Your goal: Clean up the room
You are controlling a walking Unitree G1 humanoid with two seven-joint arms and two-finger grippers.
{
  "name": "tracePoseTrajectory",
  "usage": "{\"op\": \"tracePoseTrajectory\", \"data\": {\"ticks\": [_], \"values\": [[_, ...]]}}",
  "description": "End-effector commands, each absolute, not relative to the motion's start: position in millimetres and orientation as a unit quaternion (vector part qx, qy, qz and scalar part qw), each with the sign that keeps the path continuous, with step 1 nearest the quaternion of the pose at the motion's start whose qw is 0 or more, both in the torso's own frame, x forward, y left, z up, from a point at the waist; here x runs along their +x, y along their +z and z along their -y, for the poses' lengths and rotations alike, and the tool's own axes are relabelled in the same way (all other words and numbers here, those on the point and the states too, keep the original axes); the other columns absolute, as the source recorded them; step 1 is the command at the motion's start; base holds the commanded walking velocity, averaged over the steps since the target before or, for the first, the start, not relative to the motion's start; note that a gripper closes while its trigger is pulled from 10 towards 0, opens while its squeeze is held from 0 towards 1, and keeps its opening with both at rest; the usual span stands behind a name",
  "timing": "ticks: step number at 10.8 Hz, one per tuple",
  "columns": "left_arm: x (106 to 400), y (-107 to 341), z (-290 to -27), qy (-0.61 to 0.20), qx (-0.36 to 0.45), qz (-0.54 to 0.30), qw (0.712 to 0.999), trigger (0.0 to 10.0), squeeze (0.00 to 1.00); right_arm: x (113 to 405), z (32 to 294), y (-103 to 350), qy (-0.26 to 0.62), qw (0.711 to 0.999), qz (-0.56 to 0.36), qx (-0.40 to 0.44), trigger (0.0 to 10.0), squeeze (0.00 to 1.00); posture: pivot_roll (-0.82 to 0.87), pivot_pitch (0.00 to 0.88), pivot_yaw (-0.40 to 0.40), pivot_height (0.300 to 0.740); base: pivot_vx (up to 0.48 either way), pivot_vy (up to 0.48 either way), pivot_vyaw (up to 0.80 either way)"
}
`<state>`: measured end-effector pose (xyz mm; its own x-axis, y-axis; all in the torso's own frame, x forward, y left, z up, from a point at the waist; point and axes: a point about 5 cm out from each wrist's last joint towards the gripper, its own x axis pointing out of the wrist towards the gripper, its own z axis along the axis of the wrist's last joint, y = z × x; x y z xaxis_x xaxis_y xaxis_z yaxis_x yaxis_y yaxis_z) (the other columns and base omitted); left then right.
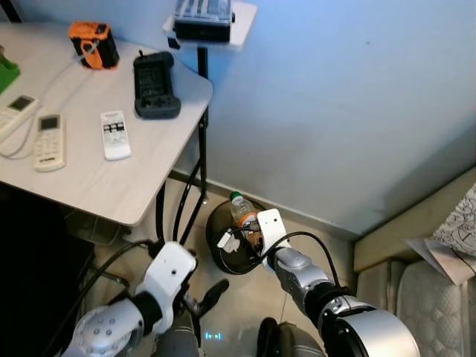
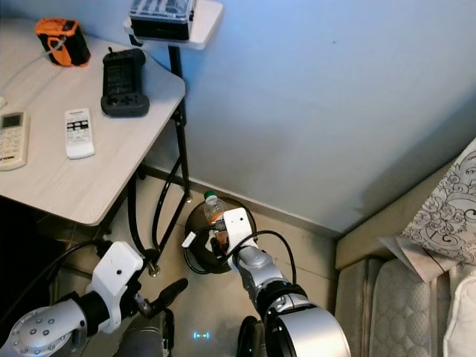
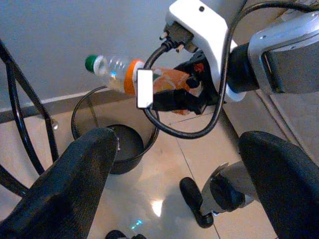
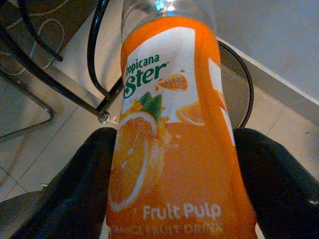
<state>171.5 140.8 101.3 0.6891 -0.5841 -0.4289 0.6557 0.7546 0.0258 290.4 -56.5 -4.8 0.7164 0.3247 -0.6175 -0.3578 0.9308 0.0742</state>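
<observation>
Right gripper (image 1: pixel 249 236) clamps an orange juice bottle (image 1: pixel 241 211), lower centre of the left eye view, over a black wire bin (image 1: pixel 217 256). Bottle looks near empty, so light; thin plastic, slick label, best held mid-body. Left gripper (image 1: pixel 204 297) sits low left, fingers apart, holding nothing. Table (image 1: pixel 111 186) with remotes (image 1: pixel 114 134) upper left. Left wrist view: bottle centre-top, bin below. Right wrist view: label between both fingers; table legs (image 4: pixel 60 82) stand near the bin.
</observation>
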Motion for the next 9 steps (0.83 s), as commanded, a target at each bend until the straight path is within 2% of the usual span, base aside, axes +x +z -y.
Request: {"op": "tracePoseTrajectory", "data": {"ticks": [1,5,6,8,9], "values": [[169,101,-138,-0.343,0.084,-0.203,0.913,10.0,0.00,287,36,-1,0.210,0.921,-0.328,-0.015,10.0,1.00,0.42,0.249,-0.085,0.727,0.000,0.000,0.00],[176,101,-134,-0.350,0.085,-0.194,0.913,10.0,0.00,292,33,4,0.221,0.924,-0.312,-0.015,10.0,1.00,0.40,0.234,-0.087,0.727,0.000,0.000,0.00],[181,102,-133,-0.352,0.085,-0.188,0.913,10.0,0.00,296,37,8,0.216,0.930,-0.295,-0.030,10.0,0.00,0.38,0.220,-0.083,0.727,0.000,0.000,0.00],[189,104,-131,-0.350,0.086,-0.176,0.916,10.0,0.00,306,40,19,0.212,0.943,-0.256,-0.019,10.0,0.00,0.36,0.198,-0.073,0.727,0.000,0.000,0.00],[206,110,-129,-0.315,0.082,-0.142,0.935,10.0,0.00,321,49,37,0.191,0.961,-0.198,0.006,10.0,0.00,0.32,0.172,-0.065,0.727,0.000,0.000,0.00]]}}
